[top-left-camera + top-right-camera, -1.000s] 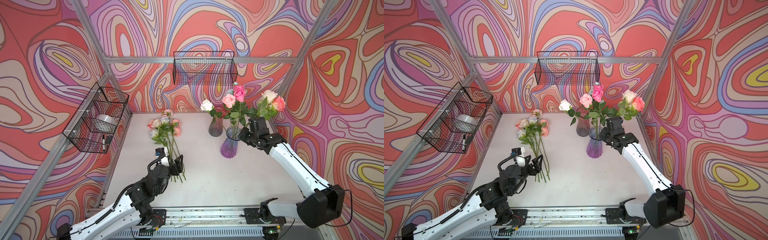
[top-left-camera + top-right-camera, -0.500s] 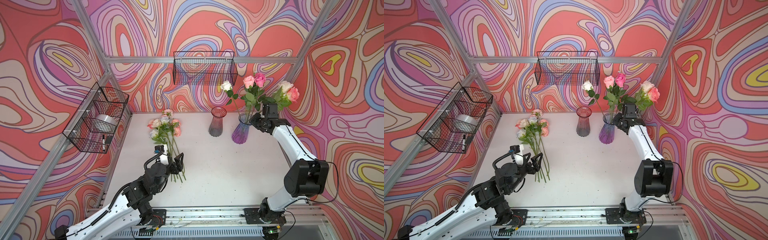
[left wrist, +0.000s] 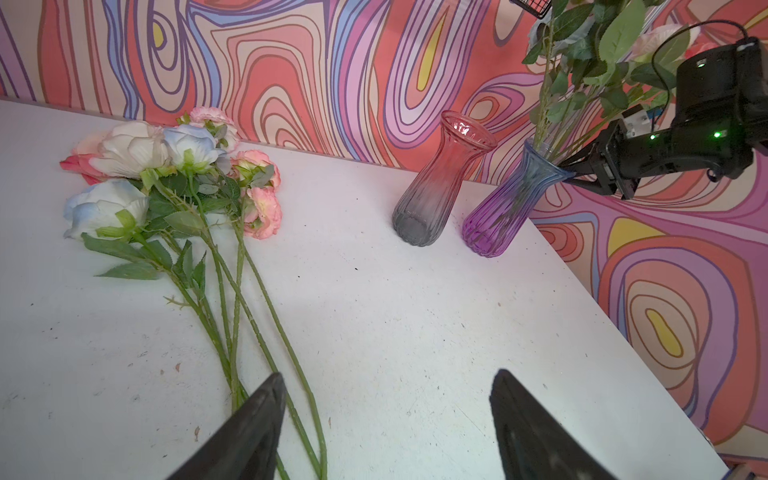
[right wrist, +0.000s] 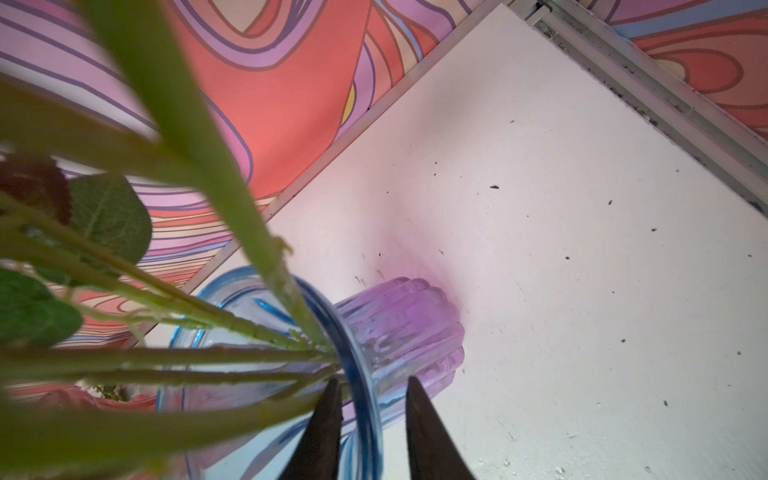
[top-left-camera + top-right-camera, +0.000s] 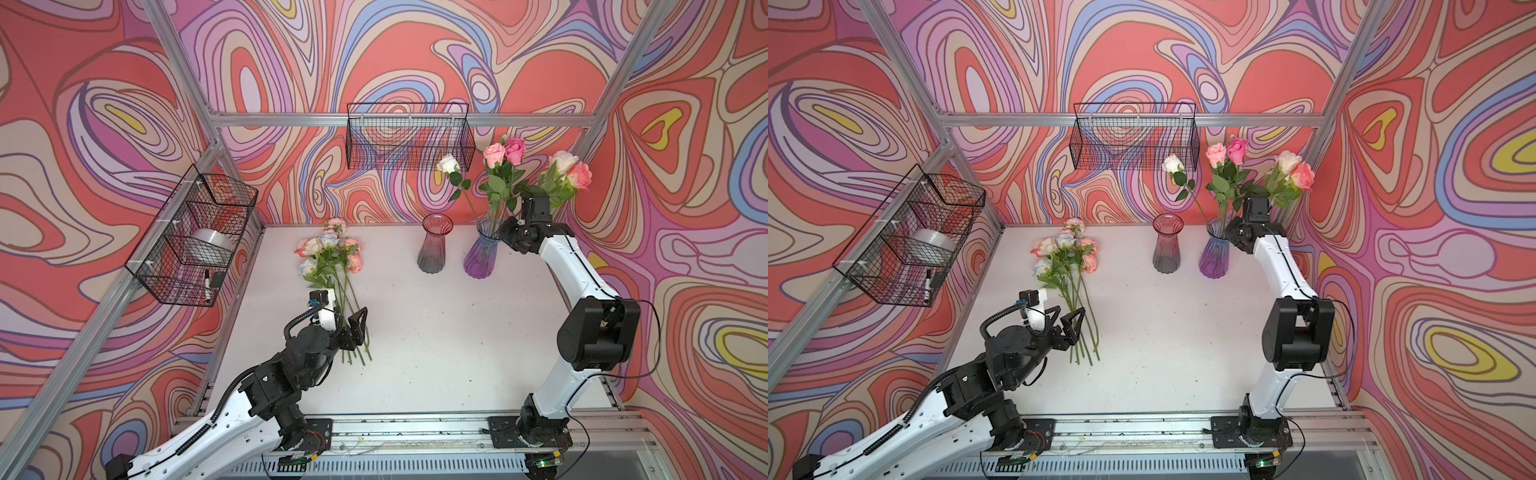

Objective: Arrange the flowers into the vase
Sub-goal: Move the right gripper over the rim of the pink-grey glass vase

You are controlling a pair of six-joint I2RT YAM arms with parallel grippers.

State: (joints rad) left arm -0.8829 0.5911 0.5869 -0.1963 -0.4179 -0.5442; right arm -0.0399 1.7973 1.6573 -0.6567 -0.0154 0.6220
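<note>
The flowers lie in two groups. A loose bunch [image 5: 328, 253] [image 5: 1065, 253] [image 3: 166, 166] rests on the white table, stems toward my left gripper [image 5: 347, 328] [image 5: 1065, 320] [image 3: 386, 390], which hovers open over the stem ends, touching none. Several roses [image 5: 515, 166] [image 5: 1233, 166] stand in the blue-purple vase [image 5: 482, 257] [image 5: 1214, 257] [image 3: 498, 220] [image 4: 407, 324] at the back right. My right gripper [image 5: 503, 230] [image 5: 1228, 230] [image 4: 372, 386] straddles its rim, one finger inside and one outside, jaws parted with a gap beside the glass.
An empty pink-grey vase [image 5: 434, 245] [image 5: 1167, 245] [image 3: 440, 183] stands just left of the purple one. A wire basket [image 5: 409, 137] hangs on the back wall. Another basket [image 5: 195, 237] on the left wall holds a tape roll and a marker.
My right gripper carried the purple vase with its roses from the table's middle to the back right and has parted its jaws on the rim. The left arm has barely moved.
</note>
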